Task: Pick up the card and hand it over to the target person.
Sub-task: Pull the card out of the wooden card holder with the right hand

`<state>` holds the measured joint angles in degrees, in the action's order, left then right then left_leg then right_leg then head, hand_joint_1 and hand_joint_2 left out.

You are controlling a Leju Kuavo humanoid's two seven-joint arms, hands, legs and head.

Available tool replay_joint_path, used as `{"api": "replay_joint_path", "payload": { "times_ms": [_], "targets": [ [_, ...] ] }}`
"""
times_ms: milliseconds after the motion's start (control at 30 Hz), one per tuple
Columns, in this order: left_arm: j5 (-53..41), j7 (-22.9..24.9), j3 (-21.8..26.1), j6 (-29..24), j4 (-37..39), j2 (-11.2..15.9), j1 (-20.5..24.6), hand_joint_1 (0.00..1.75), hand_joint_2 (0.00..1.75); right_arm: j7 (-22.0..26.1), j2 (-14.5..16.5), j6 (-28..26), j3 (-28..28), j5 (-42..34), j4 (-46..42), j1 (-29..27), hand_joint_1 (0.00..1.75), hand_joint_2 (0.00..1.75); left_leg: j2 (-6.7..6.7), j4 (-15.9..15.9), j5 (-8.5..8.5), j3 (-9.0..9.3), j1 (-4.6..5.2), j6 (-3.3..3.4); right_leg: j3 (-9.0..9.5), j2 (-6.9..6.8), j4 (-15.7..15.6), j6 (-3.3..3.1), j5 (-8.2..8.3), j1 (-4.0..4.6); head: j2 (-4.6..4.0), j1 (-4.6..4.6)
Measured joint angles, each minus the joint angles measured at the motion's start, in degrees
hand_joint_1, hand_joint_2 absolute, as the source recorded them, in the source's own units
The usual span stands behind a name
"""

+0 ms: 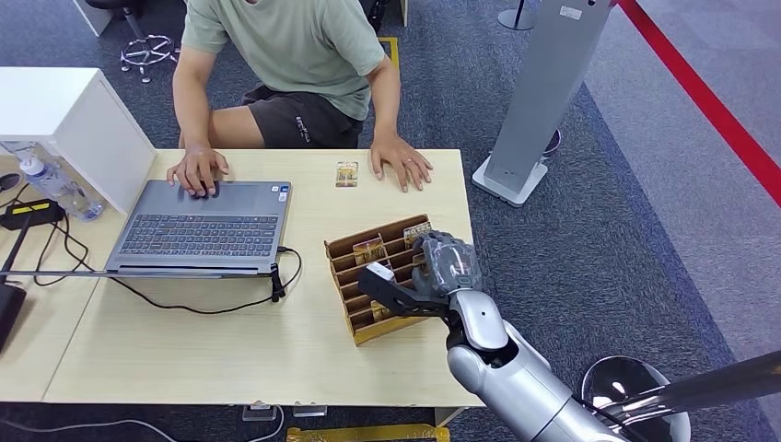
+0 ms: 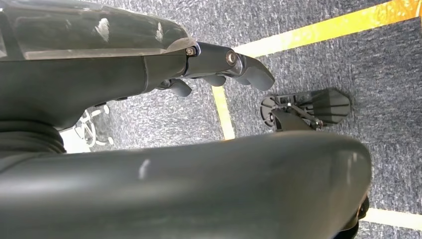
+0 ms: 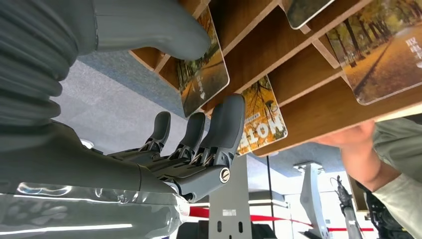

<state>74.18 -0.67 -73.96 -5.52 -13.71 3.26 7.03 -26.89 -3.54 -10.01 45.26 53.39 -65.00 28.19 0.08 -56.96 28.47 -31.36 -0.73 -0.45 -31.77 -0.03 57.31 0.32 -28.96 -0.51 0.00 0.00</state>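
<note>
A brown wooden card rack [image 1: 402, 330] stands on the table's right part, with cards [image 1: 368, 250] upright in its slots. My right hand [image 1: 433, 272] reaches into the rack from the near side. In the right wrist view its thumb [image 3: 164, 35] lies against one face of an autumn-picture card [image 3: 203, 79], and its dark fingers [image 3: 224, 124] stretch along the other side with a small gap. A "HOTEL" card [image 3: 261, 117] sits one slot over. Another card [image 1: 346, 174] lies flat near the seated person [image 1: 295, 55]. My left hand [image 2: 219, 74] hangs over the carpet, holding nothing.
The person's hands rest on the table [image 1: 401, 164] and on an open laptop [image 1: 203, 226], whose cable [image 1: 212, 308] loops in front. A white box [image 1: 74, 129] and a bottle [image 1: 55, 184] stand at the left. A grey stand [image 1: 543, 92] rises right of the table.
</note>
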Motion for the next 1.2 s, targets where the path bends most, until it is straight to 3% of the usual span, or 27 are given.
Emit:
{"api": "replay_joint_path", "payload": {
  "times_ms": [167, 400, 733, 1200],
  "targets": [
    [0.0, 0.0, 0.1, 0.0, 0.0, -0.1, 0.0, 0.00, 0.00, -0.3, -0.3, 0.1, 0.0, 0.0, -0.4, 0.0, 1.13, 1.75, 0.00, 0.0, 0.00, -0.02, 0.00, 0.00, -0.02, 0.00, 0.0, 0.00, 0.00, 0.00, 0.00, 0.00],
    [-0.1, 0.1, 0.0, 0.1, 0.1, -0.1, 0.0, 0.00, 0.00, -0.8, -0.7, 0.2, -0.4, -0.2, -0.7, -0.4, 1.24, 1.75, -0.02, 0.0, -0.01, -0.01, 0.00, 0.01, 0.01, -0.02, 0.0, 0.01, 0.00, 0.00, 0.00, 0.00],
    [-0.5, 0.1, -0.3, 0.5, 0.3, -0.1, 0.0, 0.00, 0.00, -1.0, -0.9, 0.6, -0.7, -0.2, -1.9, -1.1, 1.33, 1.75, -0.04, 0.0, -0.01, 0.00, 0.00, 0.00, 0.01, -0.05, 0.0, 0.00, 0.00, 0.00, 0.00, 0.00],
    [0.4, -0.1, 0.8, 0.7, 0.8, -0.2, 0.0, 0.00, 0.00, 0.0, -0.5, 1.4, -0.6, 1.1, -5.1, -0.9, 1.33, 1.75, -0.04, 0.0, 0.00, -0.03, -0.01, 0.00, -0.02, -0.04, 0.0, 0.00, -0.01, 0.01, 0.00, 0.00]
  ]
}}
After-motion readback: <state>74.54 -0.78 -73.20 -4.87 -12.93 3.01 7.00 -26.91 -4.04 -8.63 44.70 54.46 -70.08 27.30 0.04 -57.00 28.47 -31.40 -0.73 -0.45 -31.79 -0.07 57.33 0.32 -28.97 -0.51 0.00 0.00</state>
